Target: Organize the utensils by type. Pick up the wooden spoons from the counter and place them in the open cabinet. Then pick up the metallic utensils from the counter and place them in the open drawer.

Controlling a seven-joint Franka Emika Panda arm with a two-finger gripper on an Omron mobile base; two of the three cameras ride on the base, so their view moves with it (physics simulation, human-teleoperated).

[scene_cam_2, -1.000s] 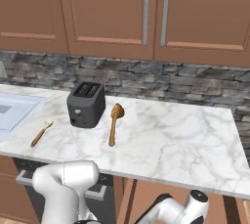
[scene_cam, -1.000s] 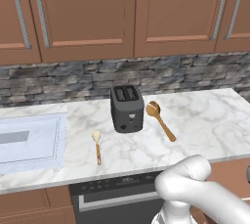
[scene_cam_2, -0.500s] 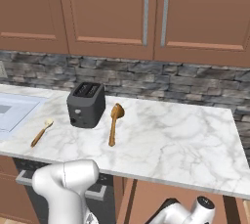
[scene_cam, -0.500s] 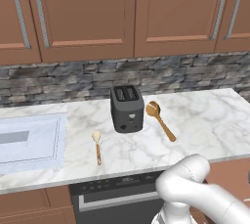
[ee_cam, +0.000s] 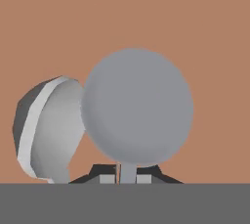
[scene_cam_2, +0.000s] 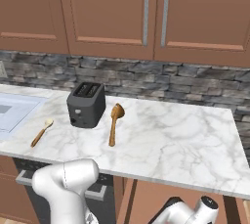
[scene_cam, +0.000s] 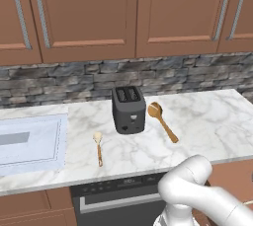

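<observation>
In the hand view my gripper (ee_cam: 124, 178) is shut on the thin stem of a metallic utensil (ee_cam: 136, 105), whose round grey bowl faces the camera. A second metallic utensil (ee_cam: 49, 130) lies just left of it, against a plain brown surface (ee_cam: 195, 22); I cannot tell whether that is the open drawer. My arm reaches low, below the counter's front edge (scene_cam_2: 195, 176). On the counter (scene_cam: 207, 116) two wooden spoons lie: a long golden-brown one (scene_cam: 162, 121) (scene_cam_2: 114, 123) right of the toaster and a short pale-bowled one (scene_cam: 98, 146) (scene_cam_2: 42, 131) left of it. The open cabinet is out of view.
A dark toaster (scene_cam: 128, 109) (scene_cam_2: 86, 104) stands mid-counter between the spoons. A white sink (scene_cam: 29, 141) lies at the left end. Closed wall cabinets with silver bar handles (scene_cam: 42, 15) hang above a stone backsplash (scene_cam_2: 195, 83). A dark appliance front (scene_cam: 118, 198) sits under the counter.
The low end of my arm has shifted slightly right and down under the counter edge. The wooden spoons and toaster have not moved.
</observation>
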